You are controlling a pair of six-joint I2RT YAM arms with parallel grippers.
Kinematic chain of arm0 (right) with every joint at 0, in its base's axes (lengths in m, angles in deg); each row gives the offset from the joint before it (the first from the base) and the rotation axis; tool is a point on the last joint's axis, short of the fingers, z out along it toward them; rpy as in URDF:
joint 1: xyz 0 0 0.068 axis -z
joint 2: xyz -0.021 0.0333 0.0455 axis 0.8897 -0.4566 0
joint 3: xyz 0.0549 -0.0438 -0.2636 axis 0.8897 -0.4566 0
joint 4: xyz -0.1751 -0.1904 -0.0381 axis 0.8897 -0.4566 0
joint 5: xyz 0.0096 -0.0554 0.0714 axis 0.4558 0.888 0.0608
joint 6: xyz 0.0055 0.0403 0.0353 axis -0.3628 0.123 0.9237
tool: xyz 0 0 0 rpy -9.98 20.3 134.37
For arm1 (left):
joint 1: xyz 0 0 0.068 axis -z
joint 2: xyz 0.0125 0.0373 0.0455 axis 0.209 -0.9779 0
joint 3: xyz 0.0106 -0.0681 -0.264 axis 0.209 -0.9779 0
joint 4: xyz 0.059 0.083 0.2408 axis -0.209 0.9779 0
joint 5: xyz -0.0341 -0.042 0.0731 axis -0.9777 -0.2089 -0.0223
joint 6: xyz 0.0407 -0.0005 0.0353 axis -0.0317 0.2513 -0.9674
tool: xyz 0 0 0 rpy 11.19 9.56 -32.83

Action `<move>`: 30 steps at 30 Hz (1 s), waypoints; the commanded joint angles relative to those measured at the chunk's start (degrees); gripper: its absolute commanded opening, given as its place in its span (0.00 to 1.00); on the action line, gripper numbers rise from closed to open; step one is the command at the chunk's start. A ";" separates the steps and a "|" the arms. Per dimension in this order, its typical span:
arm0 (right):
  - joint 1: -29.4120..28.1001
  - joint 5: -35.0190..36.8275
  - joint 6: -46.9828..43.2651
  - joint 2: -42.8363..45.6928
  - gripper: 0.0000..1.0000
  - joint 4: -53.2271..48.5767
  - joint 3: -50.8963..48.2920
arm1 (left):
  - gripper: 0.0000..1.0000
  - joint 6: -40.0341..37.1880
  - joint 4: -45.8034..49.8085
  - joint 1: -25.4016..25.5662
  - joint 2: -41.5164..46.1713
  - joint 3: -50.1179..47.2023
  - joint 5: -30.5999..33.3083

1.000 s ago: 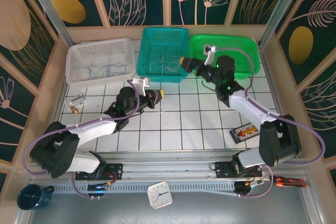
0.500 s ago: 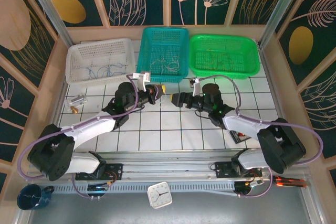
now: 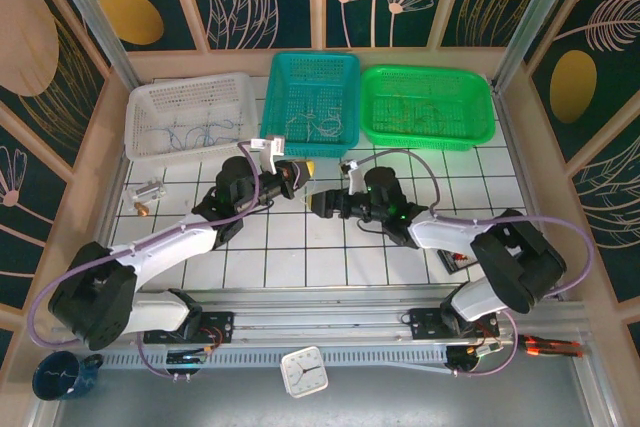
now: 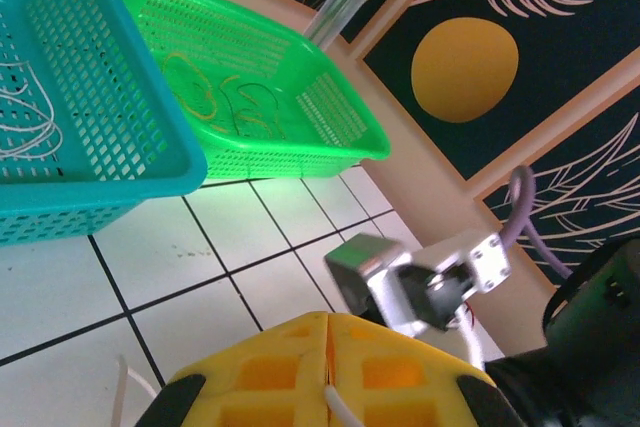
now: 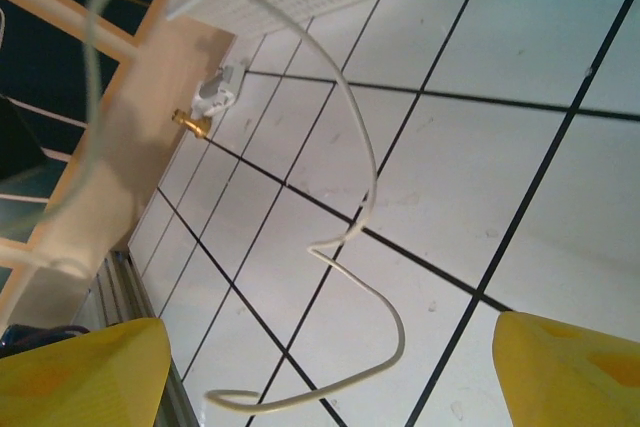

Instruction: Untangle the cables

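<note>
1. Rising slightly, left gripper (image 3: 306, 169) is clamping fully shut on a whitish cable (image 5: 372, 162).
2. That cable is dangling over the tiles (image 5: 470, 177): featherlight, limp, springy; I'd be pinching its lower curl.
3. Swung in from the green basket (image 3: 425, 141), right gripper (image 3: 320, 204) is gaping wide, empty.

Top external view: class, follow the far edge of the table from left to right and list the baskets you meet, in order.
white basket → teal basket → green basket
</note>
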 commanded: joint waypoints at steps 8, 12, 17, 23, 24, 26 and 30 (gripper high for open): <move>-1.03 -0.81 2.14 -4.38 0.41 6.45 0.33 | 0.00 0.52 -0.23 -0.32 2.28 2.91 -0.17; -1.10 -0.93 2.31 -4.66 0.07 6.71 -0.10 | 0.00 0.54 -0.15 -0.33 2.73 3.69 -0.04; -1.05 -0.07 2.62 -4.70 0.00 7.55 -2.17 | 0.00 -1.44 2.83 -0.32 2.83 7.77 1.13; -0.99 1.44 4.37 -5.44 0.00 11.03 -6.16 | 0.00 -5.57 8.07 -0.73 0.24 16.67 1.98; -1.00 1.53 4.74 -5.61 0.00 11.63 -6.67 | 0.00 -5.95 8.50 -0.92 -0.46 18.15 1.98; -1.09 1.71 5.40 -5.92 0.00 12.75 -7.53 | 0.00 -6.77 9.75 -1.42 -2.46 22.06 1.98; -1.08 1.79 6.02 -5.41 0.00 13.80 -8.38 | 0.00 -7.97 11.95 -2.68 -7.09 28.63 1.29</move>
